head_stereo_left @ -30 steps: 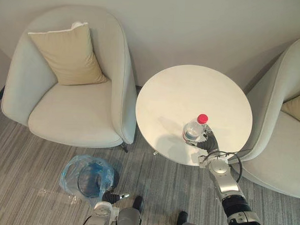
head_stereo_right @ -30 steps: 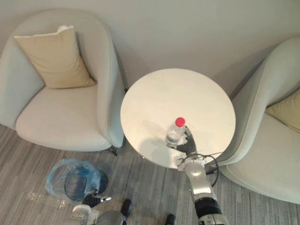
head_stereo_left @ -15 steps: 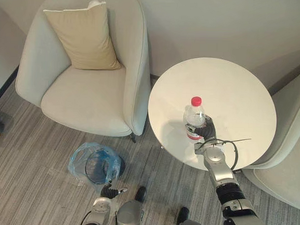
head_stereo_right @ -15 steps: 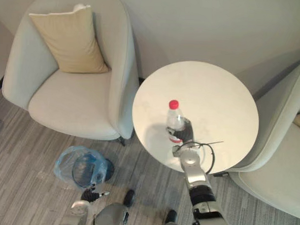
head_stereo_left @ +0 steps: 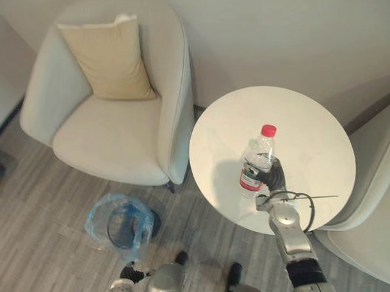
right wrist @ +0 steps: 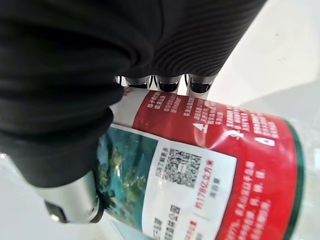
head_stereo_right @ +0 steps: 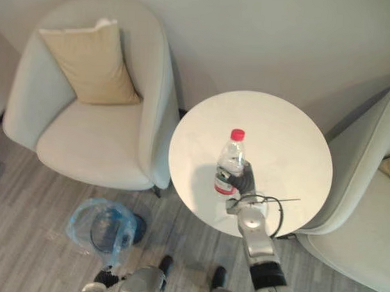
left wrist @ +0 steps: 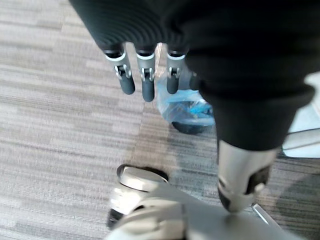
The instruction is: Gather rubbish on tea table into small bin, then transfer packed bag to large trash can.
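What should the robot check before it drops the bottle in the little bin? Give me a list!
1. Grip: the right hand is curled round the bottle: ok.
2. Lid: the red cap is on the bottle: ok.
3. Lift: the bottle is off the tea table: cannot tell.
4. Target: the small bin beside the armchair has its blue bag open at the top: ok.
5. Spare hand: the left hand holds nothing, its fingers are straight: ok.
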Controlling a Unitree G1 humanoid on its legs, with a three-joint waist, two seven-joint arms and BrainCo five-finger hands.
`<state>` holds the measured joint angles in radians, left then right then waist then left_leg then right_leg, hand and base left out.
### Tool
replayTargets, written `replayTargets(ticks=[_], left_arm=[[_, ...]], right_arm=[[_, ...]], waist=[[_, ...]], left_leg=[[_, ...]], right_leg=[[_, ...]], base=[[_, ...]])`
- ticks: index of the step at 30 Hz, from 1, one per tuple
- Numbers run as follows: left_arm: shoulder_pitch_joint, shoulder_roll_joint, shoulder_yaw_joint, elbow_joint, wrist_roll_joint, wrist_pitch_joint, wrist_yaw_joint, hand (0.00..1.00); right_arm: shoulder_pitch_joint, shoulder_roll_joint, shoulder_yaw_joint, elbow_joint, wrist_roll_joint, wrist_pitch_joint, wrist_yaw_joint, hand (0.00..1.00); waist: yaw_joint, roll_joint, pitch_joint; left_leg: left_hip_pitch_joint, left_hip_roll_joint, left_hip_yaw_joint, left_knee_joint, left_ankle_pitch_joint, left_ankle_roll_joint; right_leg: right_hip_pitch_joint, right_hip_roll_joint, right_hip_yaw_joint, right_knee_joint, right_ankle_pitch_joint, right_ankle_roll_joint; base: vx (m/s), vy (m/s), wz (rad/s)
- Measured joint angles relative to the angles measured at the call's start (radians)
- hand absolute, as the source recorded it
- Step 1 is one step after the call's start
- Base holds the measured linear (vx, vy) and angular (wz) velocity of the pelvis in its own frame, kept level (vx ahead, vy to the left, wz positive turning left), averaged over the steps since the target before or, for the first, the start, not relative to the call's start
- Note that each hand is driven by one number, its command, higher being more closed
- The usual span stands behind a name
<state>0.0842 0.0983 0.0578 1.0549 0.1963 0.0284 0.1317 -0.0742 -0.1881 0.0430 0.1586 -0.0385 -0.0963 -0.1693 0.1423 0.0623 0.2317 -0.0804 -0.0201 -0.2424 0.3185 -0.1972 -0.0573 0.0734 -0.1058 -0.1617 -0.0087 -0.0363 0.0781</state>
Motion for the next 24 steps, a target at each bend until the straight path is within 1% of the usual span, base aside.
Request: replayTargets(ticks=[1, 2, 3, 4, 5, 6, 10, 16, 18, 20, 24], left_arm=[[0.012, -0.005, -0.003, 0.0, 0.001, 0.001, 0.002, 0.0], [0.011, -0.008, -0.007, 0.003, 0.001, 0.004, 0.002, 0.0], [0.011, -0.001, -0.014, 0.014, 0.001, 0.007, 0.004, 0.0], [0.012, 0.006, -0.019, 0.017, 0.001, 0.006, 0.001, 0.0], [0.012, 0.007, -0.02, 0.017, 0.001, 0.006, 0.001, 0.0], [0.013, 0.01, -0.021, 0.017, 0.001, 0.007, 0.001, 0.0], [0.019, 0.026, -0.039, 0.018, 0.002, 0.009, 0.001, 0.0], [0.019, 0.03, -0.048, 0.018, 0.009, 0.009, 0.001, 0.0], [0.019, 0.033, -0.055, 0.018, 0.009, 0.009, 0.001, 0.0], [0.02, 0.035, -0.057, 0.019, 0.009, 0.009, 0.001, 0.0], [0.029, 0.039, -0.057, 0.03, 0.009, 0.01, 0.001, 0.0]], right_arm=[[0.025, -0.007, -0.003, -0.032, 0.0, -0.001, 0.009, 1.0], [0.031, -0.008, -0.012, -0.039, 0.0, -0.004, 0.012, 1.0], [0.048, -0.004, -0.037, -0.053, 0.001, -0.005, 0.014, 1.0], [0.076, -0.003, -0.054, -0.069, 0.001, -0.007, 0.021, 1.0], [0.084, -0.003, -0.058, -0.069, 0.001, -0.008, 0.023, 1.0], [0.107, -0.001, -0.059, -0.069, -0.001, -0.008, 0.033, 1.0], [0.159, 0.036, -0.069, -0.069, -0.004, -0.008, 0.044, 1.0], [0.197, 0.04, -0.083, -0.068, -0.013, -0.008, 0.052, 1.0], [0.218, 0.041, -0.09, -0.068, -0.038, -0.008, 0.055, 1.0], [0.228, 0.043, -0.092, -0.068, -0.038, -0.008, 0.058, 1.0], [0.265, 0.078, -0.097, -0.067, -0.04, -0.008, 0.067, 1.0]], waist=[[-0.008, 0.019, -0.022], [-0.015, 0.03, -0.029], [-0.027, 0.017, -0.033], [-0.028, 0.007, -0.04], [-0.029, 0.002, -0.043], [-0.029, -0.011, -0.055], [-0.033, -0.028, -0.074], [-0.038, -0.031, -0.079], [-0.045, -0.032, -0.079], [-0.049, -0.032, -0.079], [-0.061, -0.039, -0.104]], left_leg=[[0.022, 0.009, -0.016, -0.115, 0.026, 0.008], [0.036, 0.016, -0.011, -0.13, 0.028, 0.008], [0.044, 0.01, -0.01, -0.14, 0.029, 0.008], [0.047, 0.003, -0.009, -0.14, 0.029, 0.008], [0.048, 0.0, -0.008, -0.139, 0.029, 0.008], [0.052, -0.006, -0.004, -0.139, 0.029, 0.008], [0.088, -0.014, 0.004, -0.139, 0.029, 0.008], [0.09, -0.014, 0.009, -0.139, 0.031, 0.01], [0.09, -0.015, 0.009, -0.14, 0.035, 0.018], [0.09, -0.015, 0.009, -0.141, 0.036, 0.018], [0.09, -0.015, 0.013, -0.171, 0.064, 0.019]], right_leg=[[-0.004, 0.013, 0.007, 0.002, -0.002, 0.002], [-0.003, 0.021, 0.01, 0.002, -0.007, 0.008], [-0.003, 0.012, 0.012, 0.002, -0.015, 0.016], [-0.002, 0.004, 0.011, 0.005, -0.014, 0.016], [-0.002, 0.002, 0.011, 0.005, -0.014, 0.016], [0.0, -0.005, 0.011, 0.004, -0.014, 0.016], [0.033, -0.014, 0.009, 0.004, -0.014, 0.016], [0.033, -0.014, 0.008, 0.002, -0.014, 0.016], [0.033, -0.014, 0.007, 0.002, -0.014, 0.016], [0.033, -0.014, 0.007, 0.001, -0.014, 0.015], [0.033, -0.014, 0.008, -0.033, 0.016, 0.012]], base=[[0.08, 0.039, -0.33], [0.09, 0.039, -0.23], [0.06, 0.052, -0.1], [0.07, 0.066, -0.07], [0.04, 0.069, -0.07], [0.03, 0.047, -0.07], [0.02, 0.028, -0.05], [-0.04, -0.002, -0.04], [-0.07, -0.009, 0.0], [-0.07, -0.003, 0.0], [-0.1, 0.001, -0.03]])
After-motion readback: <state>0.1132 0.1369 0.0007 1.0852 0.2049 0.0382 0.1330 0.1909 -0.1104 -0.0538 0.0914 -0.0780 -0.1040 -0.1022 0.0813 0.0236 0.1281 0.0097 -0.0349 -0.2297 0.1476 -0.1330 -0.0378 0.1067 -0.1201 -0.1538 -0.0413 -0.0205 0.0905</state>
